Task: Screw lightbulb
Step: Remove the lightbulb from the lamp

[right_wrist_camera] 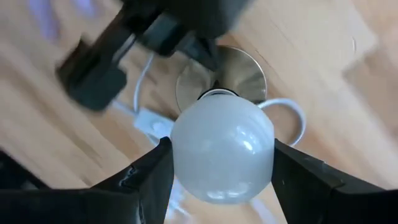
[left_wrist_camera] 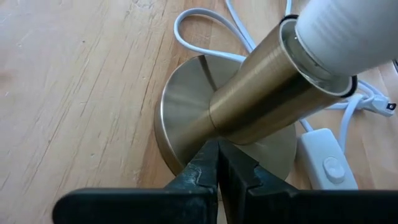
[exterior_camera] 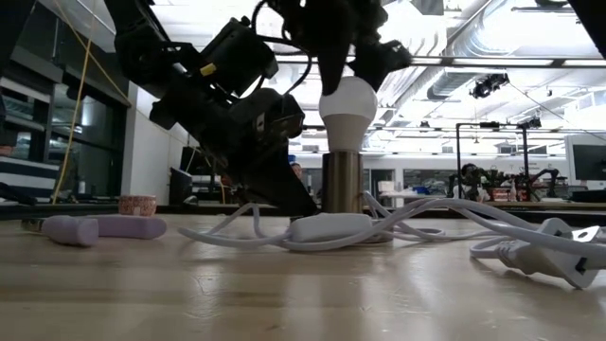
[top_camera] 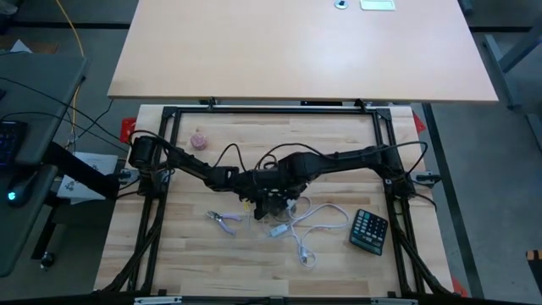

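The white lightbulb (exterior_camera: 348,112) stands upright with its base in the brass socket tube (exterior_camera: 342,180), which rises from a round metal base disc (left_wrist_camera: 180,106) on the table's middle. My right gripper (right_wrist_camera: 222,163) comes down over the bulb and is shut on its globe. My left gripper (left_wrist_camera: 217,163) is shut, and its tips rest on the disc beside the tube. In the high view both grippers meet near the table's middle (top_camera: 273,200). The bulb's screw base is hidden inside the tube. My left gripper presses its shut fingertips (left_wrist_camera: 208,167) down on the top of the base disc near its rim (left_wrist_camera: 186,152), slanting down from the table's left. The disc lies flat on the table. My right gripper holds the bulb's frosted globe (right_wrist_camera: 186,149) between its two fingers (right_wrist_camera: 146,177), one on each side, from above and pointing down. The bulb stands upright with its lower end in the socket tube.
A white cord with an inline switch (exterior_camera: 329,227) and plug (exterior_camera: 540,256) loops around the base. A calculator (top_camera: 370,230) lies at the right front and pliers (top_camera: 224,220) at the left front. A small pink cup (top_camera: 199,140) sits at the far left.
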Robot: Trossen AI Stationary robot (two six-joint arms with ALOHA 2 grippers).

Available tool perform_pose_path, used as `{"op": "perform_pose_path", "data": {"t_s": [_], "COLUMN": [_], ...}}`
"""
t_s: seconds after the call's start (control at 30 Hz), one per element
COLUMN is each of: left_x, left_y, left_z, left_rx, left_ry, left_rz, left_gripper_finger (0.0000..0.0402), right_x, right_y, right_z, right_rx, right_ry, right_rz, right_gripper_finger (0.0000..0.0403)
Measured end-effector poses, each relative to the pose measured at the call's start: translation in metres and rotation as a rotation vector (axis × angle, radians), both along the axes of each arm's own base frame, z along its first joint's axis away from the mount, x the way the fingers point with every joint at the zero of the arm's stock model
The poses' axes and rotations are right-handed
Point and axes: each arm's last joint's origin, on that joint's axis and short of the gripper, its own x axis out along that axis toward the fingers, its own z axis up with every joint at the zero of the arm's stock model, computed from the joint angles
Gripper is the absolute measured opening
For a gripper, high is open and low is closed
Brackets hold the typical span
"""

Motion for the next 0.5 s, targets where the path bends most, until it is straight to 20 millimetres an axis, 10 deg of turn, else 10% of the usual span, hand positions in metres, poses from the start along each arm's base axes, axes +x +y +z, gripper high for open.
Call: {"op": "perform_pose_path", "data": {"t_s": [0.5], "left_x": [0.0001], "left_y": [0.0001], "left_z": [0.0], "left_rx": [0.02], "left_ry": [-0.001], "left_rz": [0.012], "left_gripper_finger": [0.0], "right_x": [0.0019], "right_y": [0.0022], "right_z": [0.0007], "right_rx": [-0.128], "right_ry": [-0.166], "right_rz": [1.341], "right_gripper_finger": [0.0229]}}
